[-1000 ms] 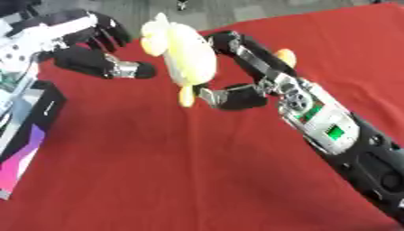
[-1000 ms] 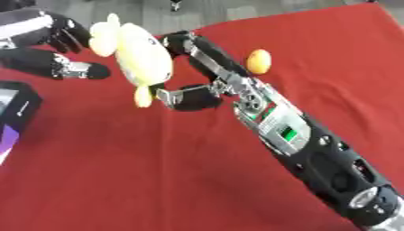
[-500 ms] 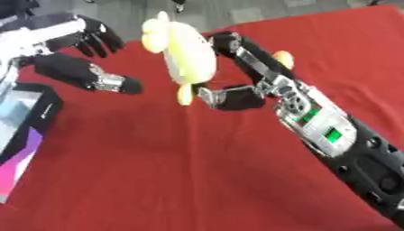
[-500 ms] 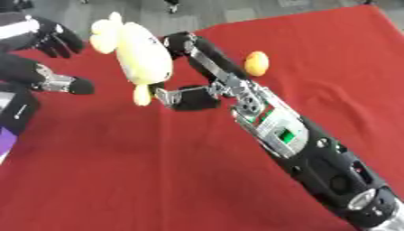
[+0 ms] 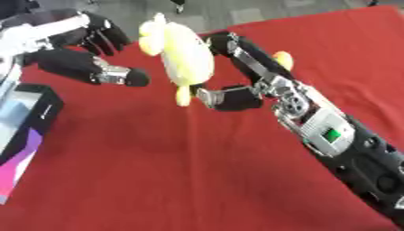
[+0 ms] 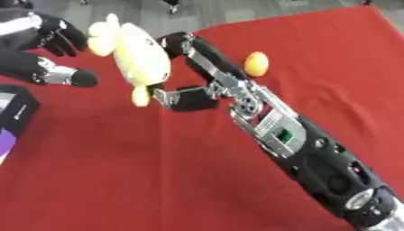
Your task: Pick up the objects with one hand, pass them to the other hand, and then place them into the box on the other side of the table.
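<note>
Yellow plush toy (image 5: pixel 183 56), some kind of duck or chick shape with a rounded head and little stubby feet, is hanging up off the table in the upper middle of the frame. The right hand (image 5: pixel 233 67) is holding it, with fingers curling round its far side from above and the thumb tucking in under the bottom end, near one of the feet. So that hand is closed around the toy, no question.

Just left of the toy, the left hand (image 5: pixel 83 54) is sitting in the upper left of the frame, fingers spread and relaxed, thumb sticking out toward the plush. It's near the toy but not touching it; there's a visible strip of red between the thumb tip and the yellow body.

Behind the right arm, a small orange-yellow ball (image 6: pixel 255 63) is lying on the cloth, near the upper middle, partly hidden by the arm in the left eye view.

Everything is sitting over a red tablecloth (image 5: pixel 158 180) that's filling most of the frame. Down at the left edge a black box (image 5: pixel 28 122) is poking in, with something purple and pink showing at its lower part. Can't tell what's inside it.
</note>
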